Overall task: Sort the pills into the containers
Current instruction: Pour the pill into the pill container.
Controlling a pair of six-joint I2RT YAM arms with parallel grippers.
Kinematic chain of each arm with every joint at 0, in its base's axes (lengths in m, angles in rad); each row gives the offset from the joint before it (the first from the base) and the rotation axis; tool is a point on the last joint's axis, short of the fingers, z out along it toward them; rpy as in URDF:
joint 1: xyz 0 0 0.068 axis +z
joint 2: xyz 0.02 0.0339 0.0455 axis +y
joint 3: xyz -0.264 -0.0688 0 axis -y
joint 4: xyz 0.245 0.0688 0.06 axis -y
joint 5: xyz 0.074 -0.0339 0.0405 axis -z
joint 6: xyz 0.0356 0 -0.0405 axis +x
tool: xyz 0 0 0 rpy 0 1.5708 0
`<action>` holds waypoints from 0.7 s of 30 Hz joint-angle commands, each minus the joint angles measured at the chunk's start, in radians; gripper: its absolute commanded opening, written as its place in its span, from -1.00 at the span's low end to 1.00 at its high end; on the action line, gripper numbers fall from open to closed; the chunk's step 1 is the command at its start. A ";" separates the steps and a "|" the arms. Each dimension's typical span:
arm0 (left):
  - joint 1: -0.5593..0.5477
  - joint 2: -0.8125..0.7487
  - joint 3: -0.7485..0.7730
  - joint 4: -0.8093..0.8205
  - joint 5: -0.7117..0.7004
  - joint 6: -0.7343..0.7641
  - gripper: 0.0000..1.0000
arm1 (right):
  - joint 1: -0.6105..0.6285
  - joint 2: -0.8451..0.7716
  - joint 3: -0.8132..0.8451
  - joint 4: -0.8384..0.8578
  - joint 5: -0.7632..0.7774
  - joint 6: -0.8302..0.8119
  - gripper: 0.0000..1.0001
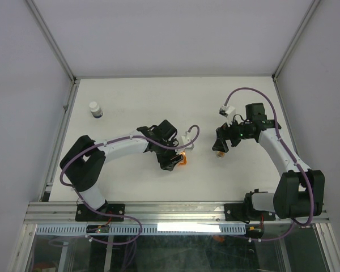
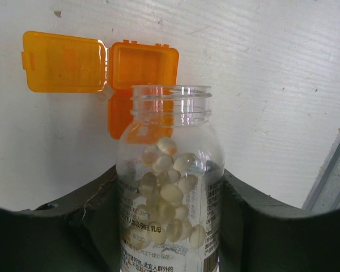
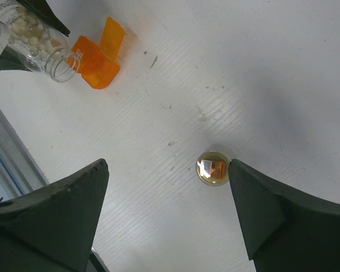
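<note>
My left gripper [image 2: 169,190] is shut on a clear vial [image 2: 170,170], uncapped and about half full of pale cream pills [image 2: 171,192]. The vial's mouth points at an open orange pill box [image 2: 143,65] with its lid [image 2: 62,62] standing upright on the table. In the top view the left gripper [image 1: 171,158] sits beside the orange box [image 1: 183,160]. My right gripper [image 3: 169,164] is open above the table, and a small round amber cup [image 3: 213,168] stands just inside its right fingertip [image 3: 238,173]. From above, that gripper [image 1: 220,145] hovers over the cup [image 1: 219,153].
A white bottle with a dark band [image 1: 95,109] stands at the far left of the table. The right wrist view also catches the clear vial [image 3: 37,39] and the orange box [image 3: 99,59] at upper left. A metal rail [image 1: 175,211] runs along the near edge.
</note>
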 commanded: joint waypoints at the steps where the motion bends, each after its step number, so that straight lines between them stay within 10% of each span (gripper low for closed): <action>1: -0.010 0.004 0.049 -0.002 -0.024 0.008 -1.00 | -0.008 -0.030 0.051 0.005 -0.024 -0.014 0.80; 21: -0.003 -0.007 0.041 -0.003 0.008 0.007 -1.00 | -0.016 -0.028 0.047 0.003 -0.030 -0.016 0.82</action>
